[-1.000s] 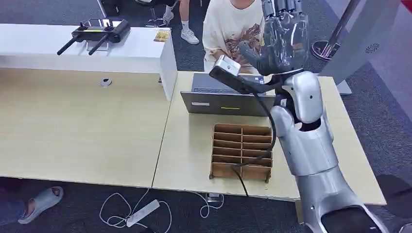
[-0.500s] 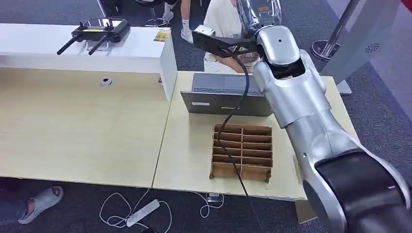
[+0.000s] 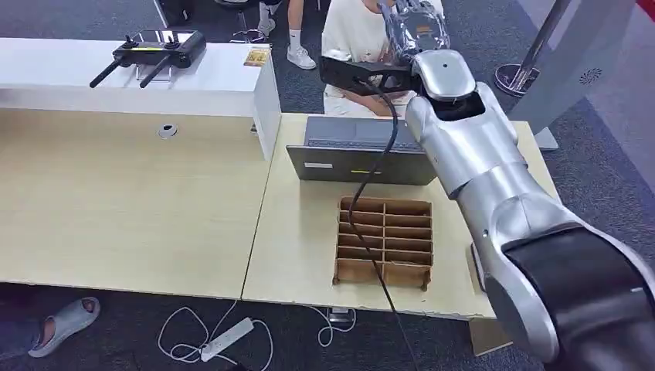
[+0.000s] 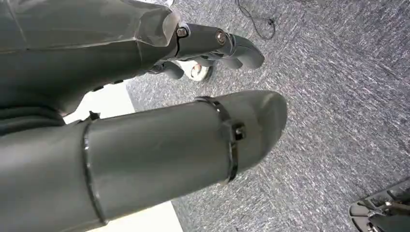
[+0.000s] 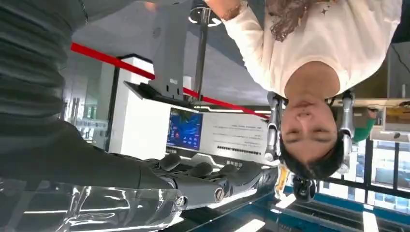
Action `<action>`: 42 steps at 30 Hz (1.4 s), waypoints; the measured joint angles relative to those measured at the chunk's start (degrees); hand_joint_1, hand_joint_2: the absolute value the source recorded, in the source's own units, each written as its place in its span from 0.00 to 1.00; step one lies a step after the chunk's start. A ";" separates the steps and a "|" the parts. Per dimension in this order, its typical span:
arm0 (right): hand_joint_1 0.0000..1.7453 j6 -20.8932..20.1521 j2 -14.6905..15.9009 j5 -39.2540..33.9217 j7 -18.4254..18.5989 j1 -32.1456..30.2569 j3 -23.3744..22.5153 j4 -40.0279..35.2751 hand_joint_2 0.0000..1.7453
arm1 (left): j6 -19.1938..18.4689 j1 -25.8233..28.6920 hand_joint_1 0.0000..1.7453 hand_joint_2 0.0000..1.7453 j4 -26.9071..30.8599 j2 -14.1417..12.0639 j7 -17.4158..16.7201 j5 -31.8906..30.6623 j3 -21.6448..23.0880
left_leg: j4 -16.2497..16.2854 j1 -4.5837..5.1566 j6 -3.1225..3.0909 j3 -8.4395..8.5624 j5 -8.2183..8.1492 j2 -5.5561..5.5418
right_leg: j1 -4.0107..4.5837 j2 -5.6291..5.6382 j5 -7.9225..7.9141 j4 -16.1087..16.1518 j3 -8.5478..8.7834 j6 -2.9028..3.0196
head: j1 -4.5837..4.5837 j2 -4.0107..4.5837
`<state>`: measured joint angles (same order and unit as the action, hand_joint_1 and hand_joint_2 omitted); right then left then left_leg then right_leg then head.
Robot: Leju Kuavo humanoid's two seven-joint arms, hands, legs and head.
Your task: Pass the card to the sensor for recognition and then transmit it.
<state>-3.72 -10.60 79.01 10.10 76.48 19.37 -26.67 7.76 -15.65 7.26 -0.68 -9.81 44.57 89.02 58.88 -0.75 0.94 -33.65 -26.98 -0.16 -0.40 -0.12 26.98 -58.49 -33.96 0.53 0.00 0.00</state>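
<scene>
Beyond the laptop [image 3: 363,151], my right robot hand [image 3: 418,29] reaches toward the person [image 3: 357,35]; I cannot tell its grip, so I should hold steady.

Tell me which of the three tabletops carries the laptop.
The right-hand wooden table, the one also holding the brown divider tray. The laptop sits at its far edge; the others are the white counter and left wooden table.

It looked like an office or exhibition hall: pale wooden tables [image 3: 139,201] on grey carpet [image 3: 610,185], an open grey laptop [image 3: 359,151] at centre, a white counter [image 3: 193,81] upper left, and a wall display screen [image 5: 186,129].
</scene>
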 joint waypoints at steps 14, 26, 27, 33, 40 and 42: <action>0.00 0.96 -0.02 0.00 -1.03 0.92 -2.21 2.98 1.00 | -0.70 -0.56 0.00 0.00 0.00 0.00 -0.50 0.13 0.00 | 0.00 0.00 0.00 0.00 0.00 -0.02 | 0.00 0.00 0.00 -0.01 0.01 0.00 | 0.00 0.00; 0.00 1.20 -0.02 -0.02 -1.18 0.96 -3.15 3.41 1.00 | -1.31 -0.79 0.00 0.00 0.00 -0.02 -0.55 0.00 0.00 | 0.00 0.00 0.00 0.00 0.00 -0.02 | 0.00 0.00 0.00 -0.01 0.00 0.00 | 0.00 0.00; 0.02 1.20 -0.02 -0.04 -1.18 0.96 -3.15 3.43 1.00 | -1.33 -0.79 0.00 0.00 0.00 -0.02 -0.55 0.00 0.00 | 0.00 0.00 0.00 0.00 0.00 -0.02 | 0.00 0.00 0.00 -0.01 0.00 0.00 | 0.00 0.00; 0.70 1.53 -0.02 -0.02 -1.53 0.97 -3.50 3.50 1.00 | -1.62 -0.79 0.00 0.00 0.00 -0.02 -0.55 0.00 0.00 | 0.00 0.00 0.00 0.00 0.00 -0.02 | 0.00 0.00 0.00 -0.01 0.01 0.00 | 0.00 0.00; 1.00 1.58 -0.04 -0.02 -1.53 0.97 -3.83 3.54 1.00 | -1.62 -0.79 0.00 0.00 0.00 -0.02 -0.55 -0.07 0.00 | 0.00 0.00 0.00 0.00 0.00 -0.02 | 0.00 0.00 0.00 -0.01 0.00 0.00 | 0.00 0.00; 1.00 1.57 -0.04 0.00 -1.58 0.97 -3.98 3.57 1.00 | -1.62 -0.79 0.00 0.00 0.00 -0.02 -0.55 -0.09 0.00 | 0.00 0.00 0.00 0.00 0.00 -0.02 | 0.00 0.00 0.00 -0.01 0.00 0.00 | 0.00 0.00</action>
<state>-2.14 -10.64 79.01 8.52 77.45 15.39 -23.10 6.14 -16.44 7.26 -0.70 -10.36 44.48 89.02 58.88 -0.75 0.94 -33.65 -26.98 -0.18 -0.40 -0.12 26.98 -58.50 -33.96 0.53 0.00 0.00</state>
